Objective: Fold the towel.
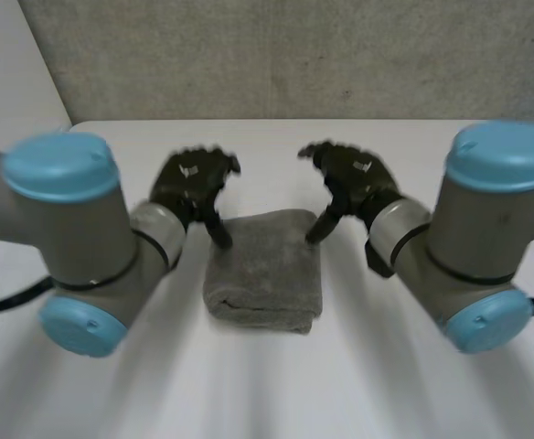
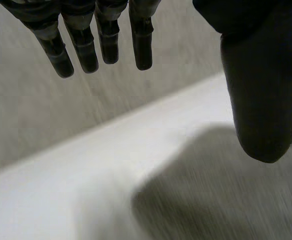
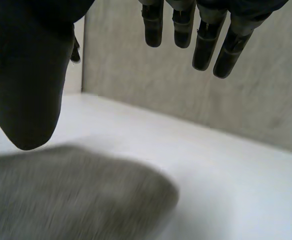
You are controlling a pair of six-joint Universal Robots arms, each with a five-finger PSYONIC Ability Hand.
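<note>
Right now my left hand hangs loose over the far left corner of the towel, holding nothing. My right hand is loose too, over the far right corner. Both thumbs point down. I see the grey towel folded thick, mid white table.

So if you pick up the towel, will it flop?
Probably floppy: the towel is soft cloth with rounded folds, so lifted by one edge it may sag and unfold. It looks fuzzy, so probably not slippery.
</note>
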